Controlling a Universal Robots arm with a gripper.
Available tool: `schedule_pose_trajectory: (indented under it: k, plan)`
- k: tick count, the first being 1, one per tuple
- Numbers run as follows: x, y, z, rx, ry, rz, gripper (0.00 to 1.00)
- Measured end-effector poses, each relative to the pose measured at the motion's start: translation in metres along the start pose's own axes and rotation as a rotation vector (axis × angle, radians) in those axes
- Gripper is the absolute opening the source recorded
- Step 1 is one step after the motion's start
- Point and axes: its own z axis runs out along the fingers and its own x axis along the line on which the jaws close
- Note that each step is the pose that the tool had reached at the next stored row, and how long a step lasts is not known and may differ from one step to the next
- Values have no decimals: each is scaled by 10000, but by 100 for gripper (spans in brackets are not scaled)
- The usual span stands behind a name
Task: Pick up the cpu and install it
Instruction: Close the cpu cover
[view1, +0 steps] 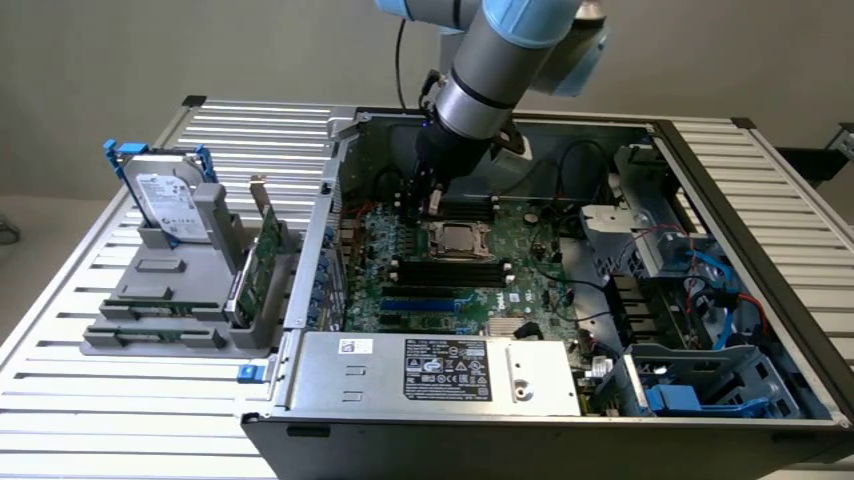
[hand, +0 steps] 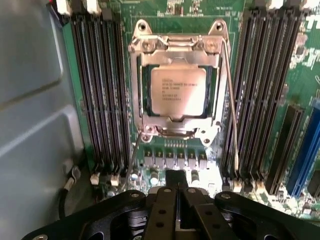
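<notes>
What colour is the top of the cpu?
Pale silver; the cpu shows best in the wrist view.

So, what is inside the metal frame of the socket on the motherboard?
The cpu lies flat inside the frame, its silver top with printed text showing. The frame overlaps its edges, and whatever is under the cpu is hidden.

Straight above the cpu (hand: 178, 91) the space is free. A metal socket frame (hand: 177, 47) surrounds it closely, and memory slots (hand: 97, 90) stand on both sides.
</notes>
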Motion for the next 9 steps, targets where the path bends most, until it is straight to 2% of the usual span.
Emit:
schedule_pose_trajectory:
  k: [6, 9]
  plan:
    - [1, -156, -121, -1, 110, 0, 11]
    - [-1, -197, -148, -2, 129, 6, 11]
